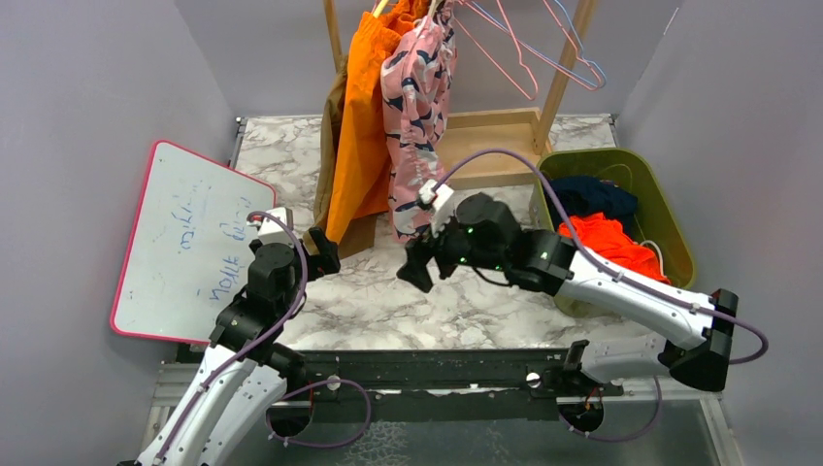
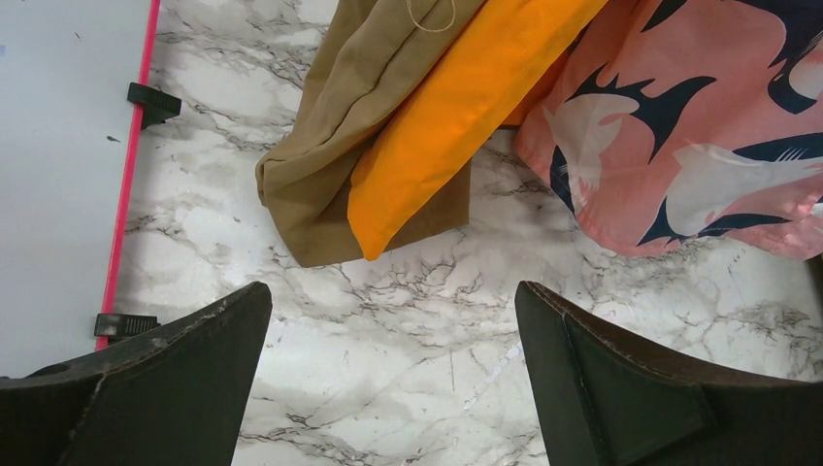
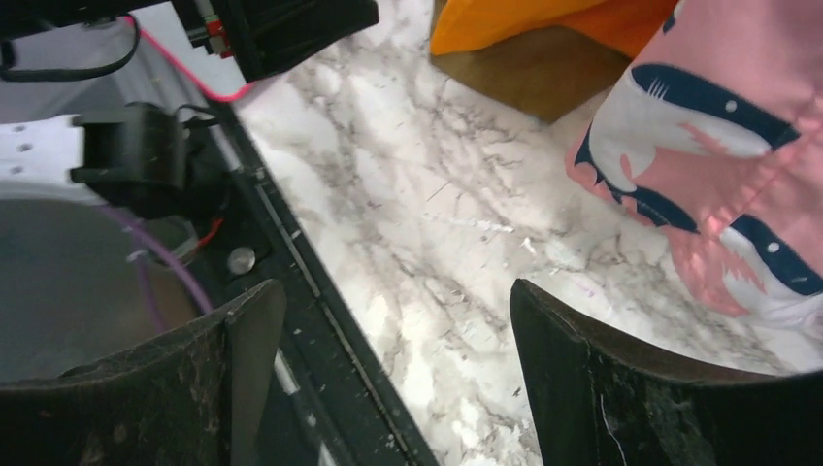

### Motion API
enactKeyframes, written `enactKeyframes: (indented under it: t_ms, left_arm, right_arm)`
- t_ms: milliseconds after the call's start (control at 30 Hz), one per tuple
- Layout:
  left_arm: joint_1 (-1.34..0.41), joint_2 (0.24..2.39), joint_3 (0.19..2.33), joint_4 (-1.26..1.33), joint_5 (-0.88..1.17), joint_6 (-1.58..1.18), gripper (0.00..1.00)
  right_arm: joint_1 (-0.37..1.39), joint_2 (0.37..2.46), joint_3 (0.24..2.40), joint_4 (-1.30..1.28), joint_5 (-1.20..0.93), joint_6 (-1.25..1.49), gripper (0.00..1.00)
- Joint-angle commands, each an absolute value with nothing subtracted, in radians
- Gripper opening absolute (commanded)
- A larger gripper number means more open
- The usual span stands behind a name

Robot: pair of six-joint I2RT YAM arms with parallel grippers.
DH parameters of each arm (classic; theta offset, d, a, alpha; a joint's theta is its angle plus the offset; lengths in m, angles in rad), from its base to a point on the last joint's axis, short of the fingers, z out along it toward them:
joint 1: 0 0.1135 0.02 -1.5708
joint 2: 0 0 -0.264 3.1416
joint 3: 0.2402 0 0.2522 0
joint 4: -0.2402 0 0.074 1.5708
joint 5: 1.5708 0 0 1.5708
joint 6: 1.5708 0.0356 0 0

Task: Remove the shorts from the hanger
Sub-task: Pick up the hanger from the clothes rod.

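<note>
Three shorts hang from the rack at the back: pink shorts with dark blotches (image 1: 419, 107), bright orange shorts (image 1: 364, 126) and tan-brown shorts (image 1: 330, 146) behind them. Their hangers are cut off by the frame's top edge. My right gripper (image 1: 417, 275) is open and empty, well above the table just below the pink hem (image 3: 718, 165). My left gripper (image 1: 325, 254) is open and empty near the tan (image 2: 320, 165) and orange (image 2: 456, 107) hems, touching neither. Navy shorts (image 1: 594, 197) and red-orange shorts (image 1: 611, 243) lie in the green basket (image 1: 597, 155).
Empty pink and blue wire hangers (image 1: 543, 53) hang at the rack's right end. The wooden rack's base (image 1: 490, 146) sits at the back. A pink-edged whiteboard (image 1: 184, 243) leans at the left. Grey walls close in both sides.
</note>
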State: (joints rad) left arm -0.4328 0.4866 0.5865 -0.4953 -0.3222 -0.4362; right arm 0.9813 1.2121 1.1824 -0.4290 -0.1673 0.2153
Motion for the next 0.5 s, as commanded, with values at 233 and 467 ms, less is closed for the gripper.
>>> enactKeyframes:
  t_ms: [233, 467]
  left_arm:
    - [-0.427, 0.481, 0.578, -0.468, -0.299, -0.424, 0.99]
    - [-0.426, 0.474, 0.578, -0.468, -0.299, -0.423, 0.99]
  right_arm:
    - [1.118, 1.316, 1.461, -0.327, 0.627, 0.158, 0.95]
    - [1.111, 1.38, 1.621, -0.219, 0.802, 0.148, 1.0]
